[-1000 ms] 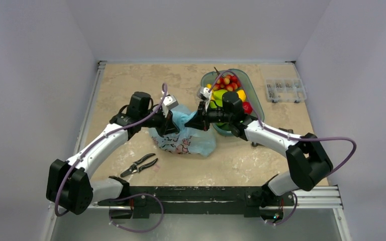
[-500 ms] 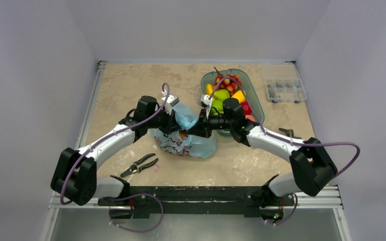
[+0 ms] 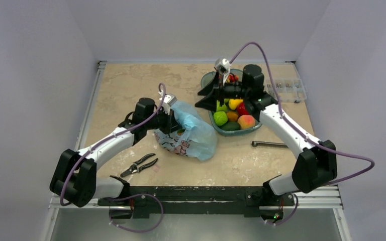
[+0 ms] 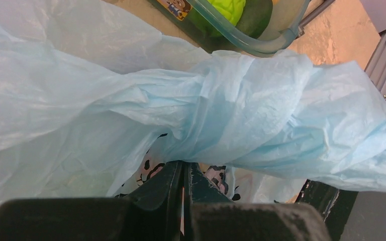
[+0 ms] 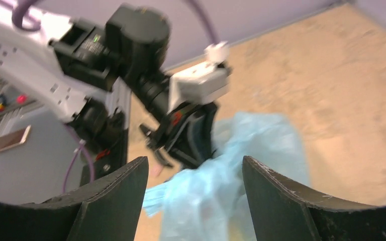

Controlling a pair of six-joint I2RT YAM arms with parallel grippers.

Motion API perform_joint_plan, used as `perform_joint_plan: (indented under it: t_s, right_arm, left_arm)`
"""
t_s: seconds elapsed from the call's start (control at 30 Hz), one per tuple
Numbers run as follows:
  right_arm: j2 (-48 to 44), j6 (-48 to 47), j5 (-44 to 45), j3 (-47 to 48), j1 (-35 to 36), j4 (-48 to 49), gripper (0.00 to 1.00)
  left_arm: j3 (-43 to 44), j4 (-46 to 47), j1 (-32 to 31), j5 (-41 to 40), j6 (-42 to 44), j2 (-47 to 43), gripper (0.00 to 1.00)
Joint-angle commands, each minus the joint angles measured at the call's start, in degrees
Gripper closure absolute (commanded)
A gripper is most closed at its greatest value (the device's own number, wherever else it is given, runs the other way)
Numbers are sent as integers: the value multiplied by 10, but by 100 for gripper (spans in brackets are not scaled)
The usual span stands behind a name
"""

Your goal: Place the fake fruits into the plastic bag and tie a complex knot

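Right claw, now apart, has risen from the crinkly light-blue plastic bag and still points towards it, probably to grip it again for the knot; left claw clamps the bag.

Soft, even light falls from above in the overhead view, leaving faint shadows under both arms. The right wrist view is blurred throughout, the plastic bag beyond its fingers smeared. The left wrist view is sharp past its dark, unfocused fingers.
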Motion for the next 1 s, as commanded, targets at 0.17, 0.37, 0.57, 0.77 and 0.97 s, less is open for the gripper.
perform_joint_plan:
  t_s: [0.17,0.37,0.57,0.77,0.97]
  right_arm:
    - [115,-2,39,82,-28,-36,68]
    - [201,-69,40,96,-5,-80,79]
    - [208,-148,-28,73,0,-156,47]
    - [188,-138,-73,25,27,-154,33]
    - [204,32,-45,-17,78,68,27]
  left_arm:
    - [1,19,-4,-8,-14,-21,100]
    - [8,19,-15,-26,-28,-3,100]
    - [20,36,-14,-58,-59,22,100]
    - [28,72,-10,-25,-75,31,100]
    - [24,105,1,86,-110,20,100]
